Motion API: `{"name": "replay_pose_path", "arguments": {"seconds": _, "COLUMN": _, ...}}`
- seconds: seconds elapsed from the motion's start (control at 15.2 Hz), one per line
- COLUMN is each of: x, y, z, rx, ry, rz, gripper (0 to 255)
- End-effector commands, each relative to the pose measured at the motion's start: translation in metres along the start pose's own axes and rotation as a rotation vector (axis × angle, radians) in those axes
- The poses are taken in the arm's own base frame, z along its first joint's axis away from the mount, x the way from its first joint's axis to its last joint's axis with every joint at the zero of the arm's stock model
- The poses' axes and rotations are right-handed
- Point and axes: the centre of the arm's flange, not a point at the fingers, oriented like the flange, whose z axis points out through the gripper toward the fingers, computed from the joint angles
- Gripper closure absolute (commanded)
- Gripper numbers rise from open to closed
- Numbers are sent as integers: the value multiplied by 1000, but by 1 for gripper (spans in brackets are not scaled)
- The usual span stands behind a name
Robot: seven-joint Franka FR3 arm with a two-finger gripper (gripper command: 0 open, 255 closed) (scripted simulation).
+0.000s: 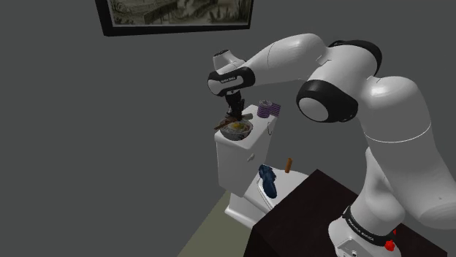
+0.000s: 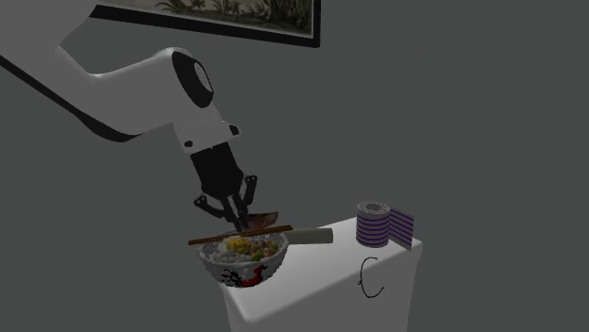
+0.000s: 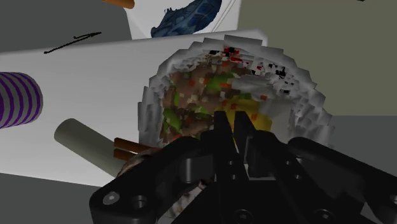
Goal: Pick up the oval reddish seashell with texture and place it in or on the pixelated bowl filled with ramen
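Right, the tool (image 2: 236, 229) hangs straight down over the bowl (image 2: 244, 273), its tips just above the noodles, near the middle of the bowl. In the wrist view its two fingers (image 3: 222, 127) are pressed together, or all but, and I see nothing pinched between them.

So where is the shell (image 2: 267, 223)? It's that flat, reddish-brown oval at the bowl's back rim, just beside the tool's tips, on the side toward the grey cylinder (image 2: 311, 236). It seems to perch where the chopsticks (image 2: 212, 240) cross the rim. Whether it rests on them, on the rim, or touches the tool's tip, I cannot tell.

The bowl sits at one end of the toilet tank (image 2: 321, 288), close to the edge, and the striped roll (image 2: 375, 224) stands well away from the bowl at the other end. That likely explains the steep, top-down reach: it keeps the arm clear of the wall behind the bowl.

My read is that the shell is at the bowl but only on its edge, not down among the noodles. If it counts as placed, the job is nearly done. If not, the tool must spread and take a fresh hold. The risk is plain: a nudge could tip the shell off the rim, away from the bowl.
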Motion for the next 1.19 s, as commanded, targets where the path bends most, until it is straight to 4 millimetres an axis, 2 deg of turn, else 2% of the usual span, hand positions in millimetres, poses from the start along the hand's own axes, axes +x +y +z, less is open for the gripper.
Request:
{"name": "replay_pose_path", "arguments": {"seconds": 0.0, "x": 0, "y": 0, "z": 0, "rx": 0, "ry": 0, "rz": 0, "gripper": 255}}
{"name": "replay_pose_path", "arguments": {"seconds": 0.33, "x": 0, "y": 0, "z": 0, "rx": 0, "ry": 0, "rz": 0, "gripper": 255}}
{"name": "replay_pose_path", "arguments": {"seconds": 0.4, "x": 0, "y": 0, "z": 0, "rx": 0, "ry": 0, "rz": 0, "gripper": 0}}
{"name": "replay_pose_path", "arguments": {"seconds": 0.86, "x": 93, "y": -29, "z": -31, "rx": -156, "ry": -42, "rz": 26, "gripper": 0}}
{"name": "replay_pose_path", "arguments": {"seconds": 0.92, "x": 99, "y": -31, "z": -33, "rx": -167, "ry": -45, "rz": 28, "gripper": 0}}
{"name": "replay_pose_path", "arguments": {"seconds": 1.12, "x": 99, "y": -28, "z": -18, "rx": -167, "ry": -45, "rz": 28, "gripper": 0}}
